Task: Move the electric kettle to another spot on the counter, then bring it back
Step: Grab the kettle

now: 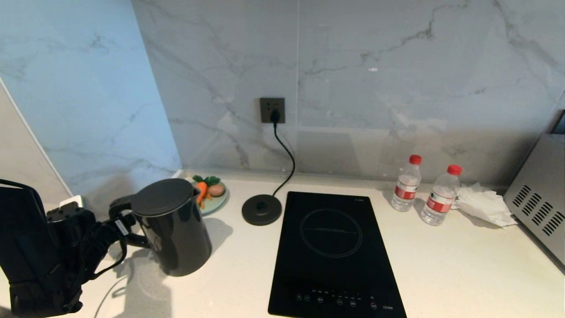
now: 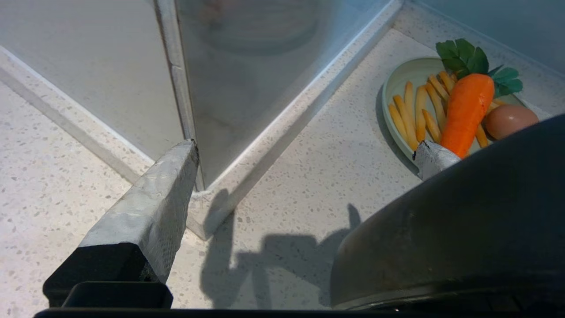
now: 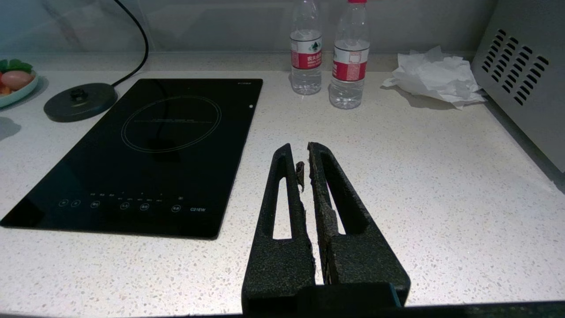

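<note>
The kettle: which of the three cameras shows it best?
The head view: the whole electric kettle shows, standing upright on the counter, off its base. The left wrist view catches only its dark curved lid edge. The right wrist view misses it.

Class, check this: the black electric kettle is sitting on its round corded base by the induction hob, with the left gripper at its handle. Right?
Not quite. The head view shows the electric kettle standing on the bare counter, apart from the empty base. The left gripper is at its handle, as stated.

A black induction hob lies between a corded base disc and two water bottles.
</note>
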Robot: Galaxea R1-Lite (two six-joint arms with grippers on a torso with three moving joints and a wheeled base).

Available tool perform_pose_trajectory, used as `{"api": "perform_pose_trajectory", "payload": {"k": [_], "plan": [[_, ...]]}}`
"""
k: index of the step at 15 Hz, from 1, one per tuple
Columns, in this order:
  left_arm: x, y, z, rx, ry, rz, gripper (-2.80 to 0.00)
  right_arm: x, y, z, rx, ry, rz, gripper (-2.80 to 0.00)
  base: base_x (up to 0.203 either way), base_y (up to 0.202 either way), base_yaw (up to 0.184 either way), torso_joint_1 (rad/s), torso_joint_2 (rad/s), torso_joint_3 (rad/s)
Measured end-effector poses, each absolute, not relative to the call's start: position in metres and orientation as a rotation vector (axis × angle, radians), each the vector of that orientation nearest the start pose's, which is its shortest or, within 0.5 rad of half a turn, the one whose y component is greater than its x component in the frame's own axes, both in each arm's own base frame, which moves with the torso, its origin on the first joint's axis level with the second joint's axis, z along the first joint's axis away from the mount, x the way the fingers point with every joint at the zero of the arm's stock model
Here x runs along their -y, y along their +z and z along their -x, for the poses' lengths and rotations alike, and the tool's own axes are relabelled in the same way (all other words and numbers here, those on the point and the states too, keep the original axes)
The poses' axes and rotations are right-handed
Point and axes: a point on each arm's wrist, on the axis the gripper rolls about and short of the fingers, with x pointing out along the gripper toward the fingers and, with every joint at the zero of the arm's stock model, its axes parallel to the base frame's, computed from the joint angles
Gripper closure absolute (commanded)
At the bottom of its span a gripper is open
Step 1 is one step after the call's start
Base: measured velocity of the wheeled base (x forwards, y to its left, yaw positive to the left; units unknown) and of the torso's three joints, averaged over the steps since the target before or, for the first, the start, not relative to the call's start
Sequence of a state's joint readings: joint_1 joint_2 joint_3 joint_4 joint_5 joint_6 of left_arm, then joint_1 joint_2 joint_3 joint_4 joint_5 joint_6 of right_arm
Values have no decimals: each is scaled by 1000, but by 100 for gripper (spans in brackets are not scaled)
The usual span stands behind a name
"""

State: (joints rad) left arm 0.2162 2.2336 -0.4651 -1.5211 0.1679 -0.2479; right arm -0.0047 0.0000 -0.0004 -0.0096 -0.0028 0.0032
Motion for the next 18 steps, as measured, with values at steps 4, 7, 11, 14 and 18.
{"api": "perform_pose_trajectory", "payload": {"k": [4,7,11,14,18], "plan": [[-65,29,-319,-187,387,238,-280,0,77,23,10,-8,-3,0,0,0,0,0,0,0],[-61,31,-322,-175,377,235,-280,0,77,23,10,-7,-4,0,0,0,0,0,0,0],[-60,31,-323,-173,375,236,0,0,77,23,11,-8,-4,0,0,0,0,0,0,0],[-59,31,-323,-173,371,236,0,0,77,23,10,-8,-4,0,0,0,0,0,0,0],[-61,31,-323,-173,374,237,0,0,77,23,9,-8,-4,0,0,0,0,0,0,0]]}}
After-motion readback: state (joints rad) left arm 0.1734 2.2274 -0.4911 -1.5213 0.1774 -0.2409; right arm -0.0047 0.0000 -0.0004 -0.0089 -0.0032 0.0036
